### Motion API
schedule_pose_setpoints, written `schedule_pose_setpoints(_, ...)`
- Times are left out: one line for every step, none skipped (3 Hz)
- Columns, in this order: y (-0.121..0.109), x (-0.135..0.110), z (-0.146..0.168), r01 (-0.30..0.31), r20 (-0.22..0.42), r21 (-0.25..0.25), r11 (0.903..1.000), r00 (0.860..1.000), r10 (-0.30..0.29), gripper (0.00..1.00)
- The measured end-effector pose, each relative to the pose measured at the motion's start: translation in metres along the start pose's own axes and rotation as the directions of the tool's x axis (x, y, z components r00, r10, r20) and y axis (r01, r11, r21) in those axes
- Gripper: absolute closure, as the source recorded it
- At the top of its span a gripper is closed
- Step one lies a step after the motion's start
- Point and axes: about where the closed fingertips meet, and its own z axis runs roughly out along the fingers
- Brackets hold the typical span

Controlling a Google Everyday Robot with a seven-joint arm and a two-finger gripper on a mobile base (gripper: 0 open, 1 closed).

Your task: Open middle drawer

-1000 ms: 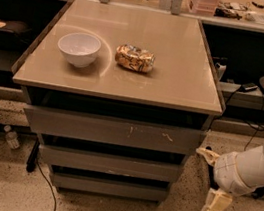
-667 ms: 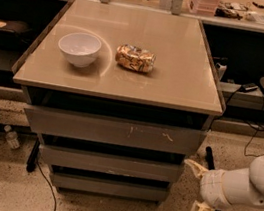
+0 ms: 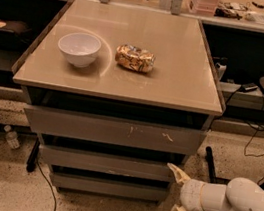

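My arm [image 3: 237, 199] comes in from the frame's edge at about 4 o'clock. It lies low and nearly level, just above the floor, and reaches toward 9 o'clock. The white forearm ends in a rounded wrist, and the hand [image 3: 167, 195] sits in front of the cabinet's lower right corner.

The hand is wide open and holds nothing. One yellowish finger [image 3: 178, 173] angles up toward 10 o'clock and the other points down toward 8 o'clock. The tip of the upper finger overlaps the right end of the middle drawer [image 3: 106, 164] in my view, but I can't tell whether it actually touches.

The middle drawer is the second of three grey fronts. It sits under the top drawer [image 3: 112, 130], which has pale scratches, and above the bottom drawer [image 3: 107, 187]. Its long axis runs from 9 to 3 o'clock, and its flat front faces me at 6 o'clock. None of its tray shows, so it looks pushed in.

Above the drawers, the beige surface [image 3: 177, 80] carries a white bowl [image 3: 79, 48] at its 9 o'clock side. A crumpled gold packet [image 3: 135, 58] lies just beside the bowl, toward 3 o'clock.
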Motion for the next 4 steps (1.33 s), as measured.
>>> schedule_pose_setpoints(0.0, 0.0, 0.0, 0.0, 0.0, 0.0, 1.0, 1.0, 0.0, 0.0)
schedule_pose_setpoints(-0.008, 0.005, 0.01, 0.003, -0.037, 0.012, 0.9999, 0.999, -0.002, 0.0)
schedule_pose_setpoints(-0.03, 0.018, 0.026, -0.006, -0.082, 0.042, 0.9991, 0.997, 0.01, 0.0)
schedule_pose_setpoints(-0.046, 0.026, 0.037, -0.005, -0.112, 0.057, 0.9983, 0.994, 0.012, 0.0)
